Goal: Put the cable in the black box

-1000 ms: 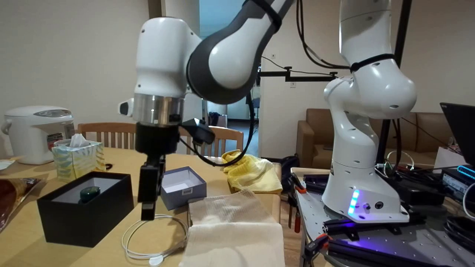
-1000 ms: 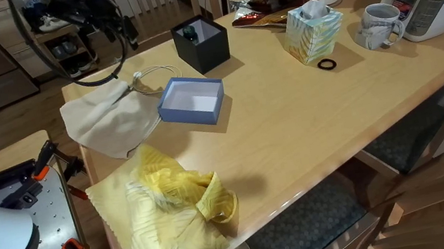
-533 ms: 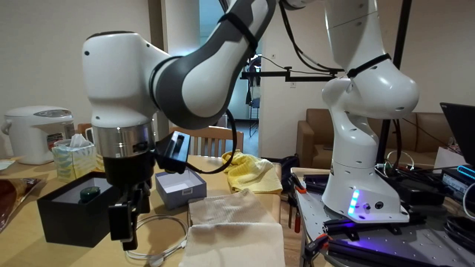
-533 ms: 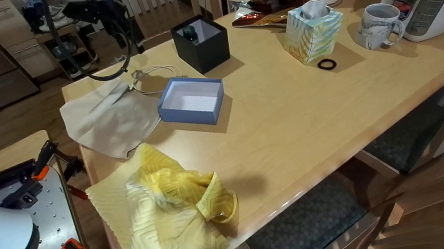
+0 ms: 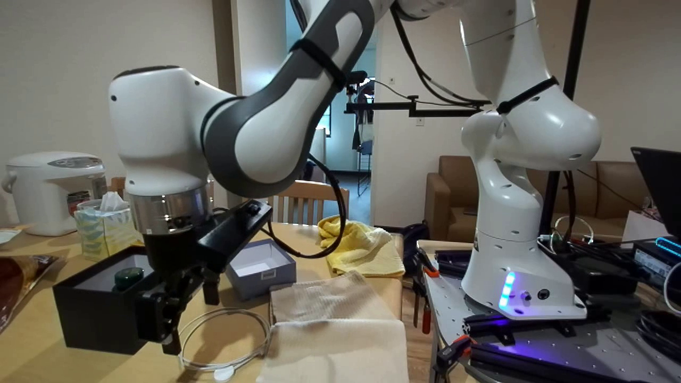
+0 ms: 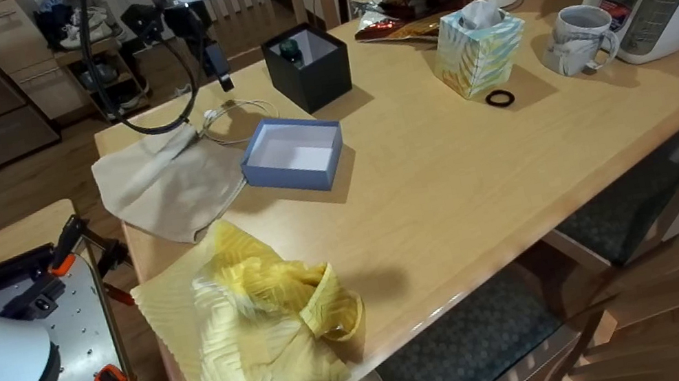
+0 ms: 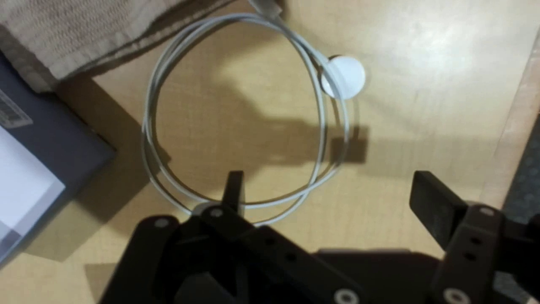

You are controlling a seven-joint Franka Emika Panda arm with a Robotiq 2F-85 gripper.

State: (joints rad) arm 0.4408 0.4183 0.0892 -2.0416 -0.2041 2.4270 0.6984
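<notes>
The white cable (image 5: 224, 373) lies in a loose coil on the table, its round white end showing. It also shows in an exterior view (image 6: 209, 114) and in the wrist view (image 7: 346, 78). The matte black box (image 5: 101, 314) stands open beside the coil, with a dark green round thing inside; it also shows in an exterior view (image 6: 324, 85). My gripper (image 5: 191, 319) is open and empty above the table by the coil. In the wrist view the gripper (image 7: 331, 185) has its left finger over the coil's near edge and its right finger outside the coil.
A grey-blue open box (image 6: 295, 177) stands close to the coil. A beige cloth (image 5: 335, 346) borders the coil. A yellow cloth (image 6: 268, 342), a tissue box (image 6: 479, 54), a mug (image 6: 578, 40) and a foil bag (image 6: 412, 6) are also on the table.
In an exterior view, my gripper has moved left and down to the coil's side. The wrist has turned, so the two fingers now show spread apart. The cable and boxes have not moved.
</notes>
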